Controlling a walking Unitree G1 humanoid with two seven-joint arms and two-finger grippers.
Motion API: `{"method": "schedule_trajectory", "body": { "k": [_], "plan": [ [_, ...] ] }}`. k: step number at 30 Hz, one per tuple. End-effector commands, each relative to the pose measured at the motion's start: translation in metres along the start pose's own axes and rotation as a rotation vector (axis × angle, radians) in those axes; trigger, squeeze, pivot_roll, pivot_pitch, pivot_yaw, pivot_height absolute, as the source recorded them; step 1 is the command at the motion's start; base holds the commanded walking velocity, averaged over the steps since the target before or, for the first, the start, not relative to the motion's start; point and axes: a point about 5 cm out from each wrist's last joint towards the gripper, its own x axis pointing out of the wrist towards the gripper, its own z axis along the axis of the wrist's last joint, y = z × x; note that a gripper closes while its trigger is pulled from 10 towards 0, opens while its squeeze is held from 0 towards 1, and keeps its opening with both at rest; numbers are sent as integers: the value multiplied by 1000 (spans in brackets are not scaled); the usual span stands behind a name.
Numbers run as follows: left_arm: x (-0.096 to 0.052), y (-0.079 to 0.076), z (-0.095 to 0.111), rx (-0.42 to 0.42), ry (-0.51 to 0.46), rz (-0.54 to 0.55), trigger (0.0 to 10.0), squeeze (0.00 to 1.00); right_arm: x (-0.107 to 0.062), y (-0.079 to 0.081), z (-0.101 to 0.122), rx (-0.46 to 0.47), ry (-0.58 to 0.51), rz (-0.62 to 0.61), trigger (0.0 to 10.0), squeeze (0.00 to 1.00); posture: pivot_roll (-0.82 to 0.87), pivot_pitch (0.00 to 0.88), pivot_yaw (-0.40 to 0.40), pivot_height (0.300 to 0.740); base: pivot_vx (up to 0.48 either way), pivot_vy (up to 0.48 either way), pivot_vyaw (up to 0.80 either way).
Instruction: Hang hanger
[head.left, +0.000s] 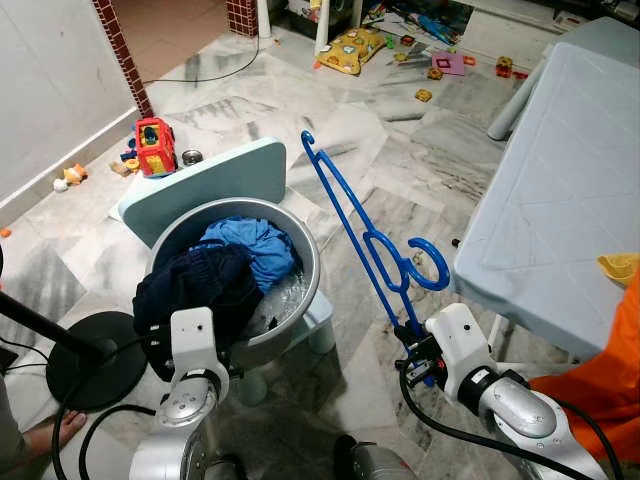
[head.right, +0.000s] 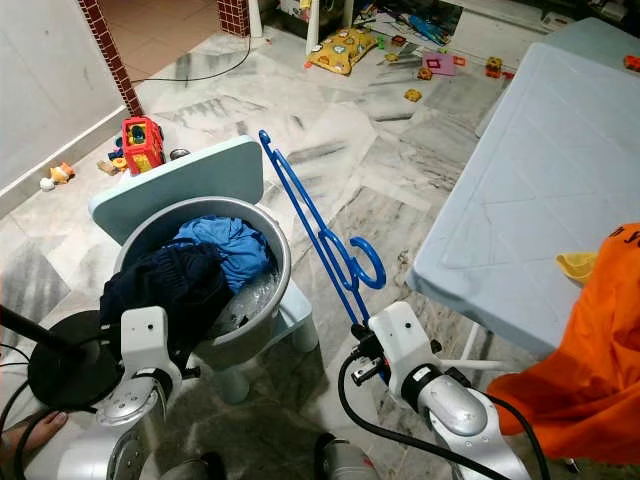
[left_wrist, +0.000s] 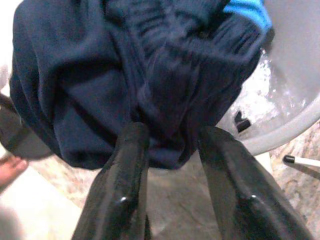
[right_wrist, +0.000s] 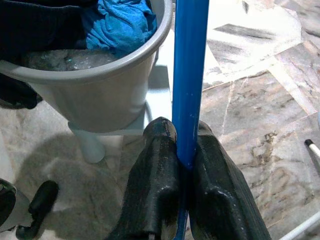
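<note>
A blue plastic hanger (head.left: 355, 220) stands tilted up and away from my right gripper (right_wrist: 184, 132), which is shut on its bar low at the right (head.left: 412, 340). Its hook (head.left: 430, 268) curls toward the table. The hanger carries no garment. A grey basin (head.left: 312, 268) on a pale blue stool (head.left: 205, 178) holds a blue cloth (head.left: 250, 245). A navy garment (head.left: 195, 285) drapes over the basin's near rim. My left gripper (left_wrist: 170, 145) is open, with its fingertips right at the hanging navy garment (left_wrist: 100, 75).
A pale blue table (head.left: 560, 180) fills the right side, with orange cloth (head.left: 610, 370) at its near corner. A black round stand base (head.left: 95, 355) and a person's foot (head.left: 50, 432) are at the left. Toys (head.left: 153, 145) litter the marble floor beyond.
</note>
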Motion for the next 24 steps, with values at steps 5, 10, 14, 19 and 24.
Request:
{"method": "schedule_trajectory", "body": {
  "k": [5, 10, 14, 19, 24],
  "plan": [
    [5, -3, 2, 47, 20, -25, 10000, 1000, 3, 2, -1, 4, -2, 9, 10000, 0, -202, 181, -58, 740, 0, 0, 0],
    [11, -4, 5, 70, 26, -43, 10000, 1000, 2, 2, -1, 4, -5, 5, 10000, 0, -207, 181, -53, 740, 0, 0, 0],
    [19, -5, 3, 99, 30, -46, 10000, 1000, 2, 1, -1, 5, -4, 2, 10000, 0, -209, 183, -52, 740, 0, 0, 0],
    [29, -10, 5, 116, 27, -50, 10000, 0, 2, 3, -1, 9, -5, 1, 10000, 0, -221, 184, -49, 740, 0, 0, 0],
    [30, -11, 7, 134, 8, -43, 10000, 0, 0, 1, -4, 11, 2, -6, 10000, 0, -217, 186, -45, 740, 0, 0, 0]
  ]
}}
